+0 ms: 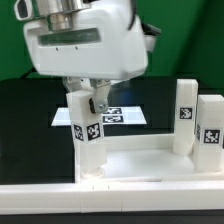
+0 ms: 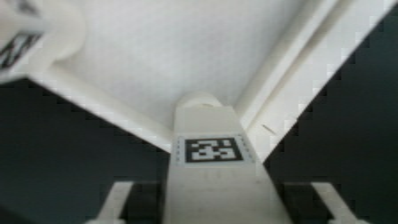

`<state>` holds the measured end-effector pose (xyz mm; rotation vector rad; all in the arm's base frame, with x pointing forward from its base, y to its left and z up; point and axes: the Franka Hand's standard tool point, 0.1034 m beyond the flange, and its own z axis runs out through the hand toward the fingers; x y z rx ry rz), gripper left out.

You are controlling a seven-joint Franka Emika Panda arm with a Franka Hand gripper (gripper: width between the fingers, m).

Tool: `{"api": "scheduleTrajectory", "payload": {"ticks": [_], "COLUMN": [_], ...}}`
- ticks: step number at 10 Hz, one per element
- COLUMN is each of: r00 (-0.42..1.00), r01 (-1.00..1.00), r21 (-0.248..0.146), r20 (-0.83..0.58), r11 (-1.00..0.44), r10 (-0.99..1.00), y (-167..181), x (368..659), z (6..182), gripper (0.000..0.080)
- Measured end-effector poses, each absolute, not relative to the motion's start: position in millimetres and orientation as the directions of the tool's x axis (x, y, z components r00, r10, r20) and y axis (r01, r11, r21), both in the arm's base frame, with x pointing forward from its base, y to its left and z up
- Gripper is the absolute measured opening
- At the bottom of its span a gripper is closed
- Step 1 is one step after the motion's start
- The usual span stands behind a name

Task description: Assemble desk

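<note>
hand (image 1: 88, 100) clamping tagged leg (image 1: 89, 135), fingertips hidden, tabletop (image 1: 150, 160) cropped

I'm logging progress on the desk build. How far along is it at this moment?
Partly done. Three legs already stand upright at corners of the tabletop, apparently seated. In hand: the gripper is shut on a fourth leg, held upright at a corner on the exterior view's left; the wrist view shows this leg between the fingers. Left: no loose leg waits beside the tabletop.
</note>
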<state>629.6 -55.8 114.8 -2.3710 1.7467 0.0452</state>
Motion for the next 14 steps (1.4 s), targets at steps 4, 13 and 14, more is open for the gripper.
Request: {"api": "scheduleTrajectory", "payload": {"ticks": [4, 13, 14], "r00": [0.291, 0.994, 0.989], "r01": [-0.951, 0.080, 0.130], "r21": [-0.150, -0.074, -0.070], "r20": [-0.144, 0.084, 0.087], "r11": [-0.270, -0.994, -0.989], "r10": [-0.946, 0.074, 0.124], "y": [-55, -47, -43], "x": [629, 631, 631], "z": [114.4, 116.7, 116.7], "gripper": [0.0291, 0.0649, 0.0649]}}
